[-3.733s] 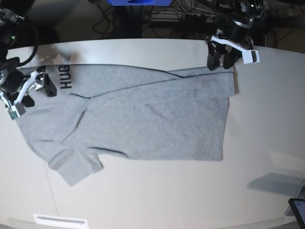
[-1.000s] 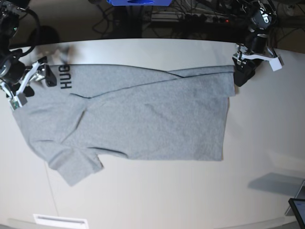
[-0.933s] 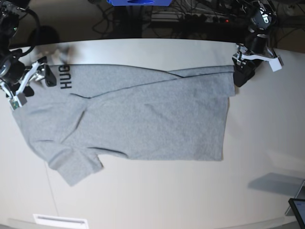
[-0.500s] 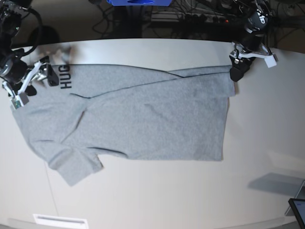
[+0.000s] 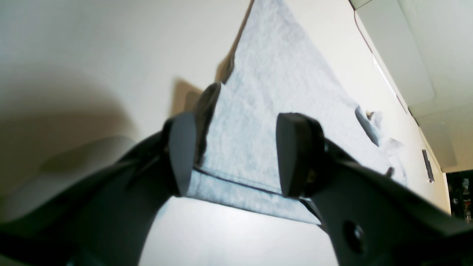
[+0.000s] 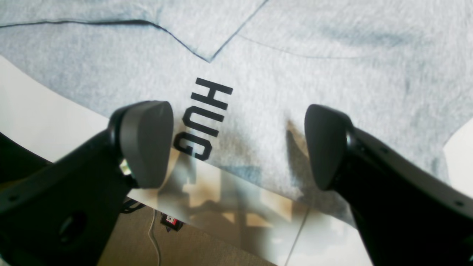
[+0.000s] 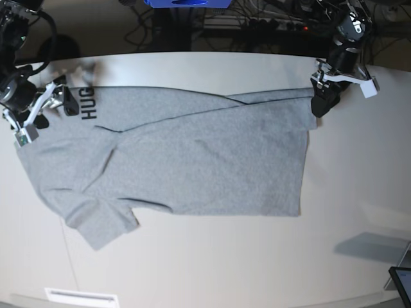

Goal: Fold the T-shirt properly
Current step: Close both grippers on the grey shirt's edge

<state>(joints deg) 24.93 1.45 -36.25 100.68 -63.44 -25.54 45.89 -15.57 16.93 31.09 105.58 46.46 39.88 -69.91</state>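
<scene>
T-shirt, heather grey, lies spread across the pale tabletop in the base view, partly folded: a long diagonal crease runs from its upper right toward the middle left, where one layer overlaps another. 1 short sleeve sticks out at the lower left of that view. Black block lettering reading "HUG" shows near the shirt's upper-left edge.

In the base view the left end effector sits at the shirt's upper-right corner. Its wrist camera shows the 2 dark fingers standing apart, with the hemmed corner of the grey cloth lying between them; one finger is at the cloth's edge, the other over the fabric. Whether the pads touch the cloth I cannot tell, and nothing is pinched.

The right end effector is at the shirt's upper-left edge in the base view, just beside the lettering. Its wrist view shows the jaws spread wide, one finger next to the letters and over the shirt's edge, the other above plain grey fabric. It holds nothing.

Cables and dark equipment crowd the far side beyond the tabletop, with a blue object at the top edge. A dark device corner shows at the lower right.
</scene>
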